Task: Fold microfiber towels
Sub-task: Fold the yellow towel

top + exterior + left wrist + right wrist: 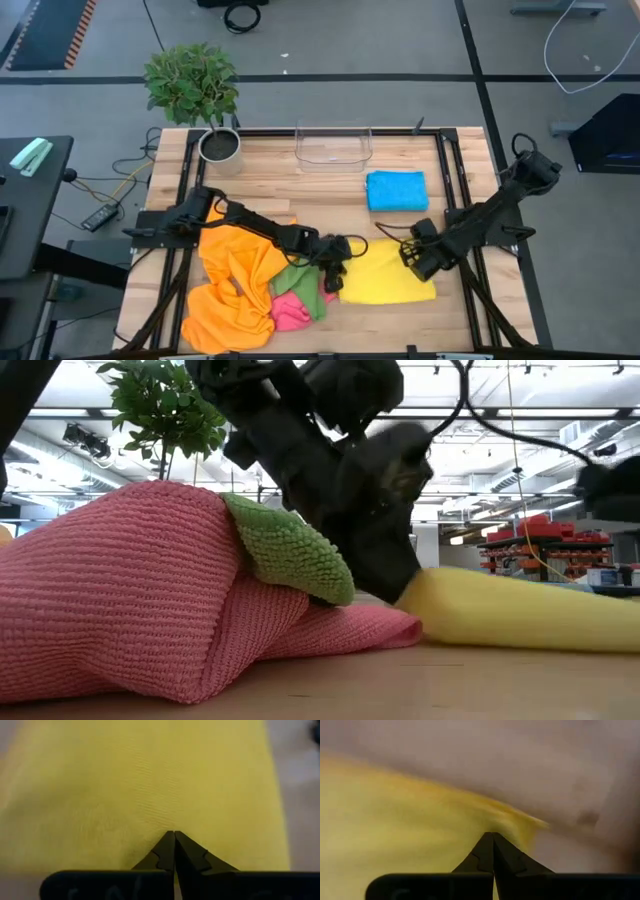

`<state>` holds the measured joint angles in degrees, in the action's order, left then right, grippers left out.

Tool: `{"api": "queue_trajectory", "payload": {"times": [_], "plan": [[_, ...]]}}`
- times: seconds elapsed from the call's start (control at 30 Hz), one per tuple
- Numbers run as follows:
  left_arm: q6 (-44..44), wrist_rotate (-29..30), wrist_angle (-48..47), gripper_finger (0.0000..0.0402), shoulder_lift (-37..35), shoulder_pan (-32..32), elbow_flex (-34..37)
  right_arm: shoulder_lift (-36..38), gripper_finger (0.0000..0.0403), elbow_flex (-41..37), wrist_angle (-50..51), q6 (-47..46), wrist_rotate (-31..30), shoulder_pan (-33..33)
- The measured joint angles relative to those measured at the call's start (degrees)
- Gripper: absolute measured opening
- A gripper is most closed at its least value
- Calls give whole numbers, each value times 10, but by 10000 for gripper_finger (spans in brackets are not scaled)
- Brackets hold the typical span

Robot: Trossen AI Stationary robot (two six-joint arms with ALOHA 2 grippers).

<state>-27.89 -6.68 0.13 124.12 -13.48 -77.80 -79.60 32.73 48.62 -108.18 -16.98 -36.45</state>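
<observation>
A yellow towel (pixel 385 280) lies spread on the wooden table at front centre. My left gripper (pixel 338 268) is shut at its left edge, and my right gripper (pixel 416 262) is shut at its far right corner. An orange towel (pixel 235 290) lies crumpled at front left, with a green towel (pixel 303 283) and a pink towel (pixel 290 312) heaped against it. In the low view the green towel (pixel 290 550) rests on top of the pink one (pixel 130 600). A folded blue towel (pixel 397 190) lies flat farther back. My left gripper (pixel 174 834) has its shut fingertips on the yellow cloth (pixel 165 817) at the towel's left edge, coming slanting down from the table's left. One layer or several, I cannot tell. The towel's left part is raised off the table at the gripper. My right gripper (pixel 493 835) is shut at the yellow towel's far right corner (pixel 520 822), coming steeply from above. The fingers hide the place of contact. Most of the rest of the towel lies on the table.
A clear plastic bin (pixel 333 145) stands at the table's far edge, centre. A potted plant (pixel 218 145) stands at the far left corner. Bare wood shows between the blue towel and the plant pot.
</observation>
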Motion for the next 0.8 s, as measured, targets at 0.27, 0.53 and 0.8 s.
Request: {"api": "queue_trajectory", "payload": {"times": [0.27, 0.53, 0.8], "plan": [[46, -28, -12, 7, -31, -4, -52, 1, 2, 116, 102, 166, -69, 72], [151, 15, -67, 6, -29, 38, -81, -12, 2, 166, -35, 83, -23, -85], [180, 4, -87, 6, 24, 57, -80, -85, 2, 122, -57, -125, 7, -211]]}}
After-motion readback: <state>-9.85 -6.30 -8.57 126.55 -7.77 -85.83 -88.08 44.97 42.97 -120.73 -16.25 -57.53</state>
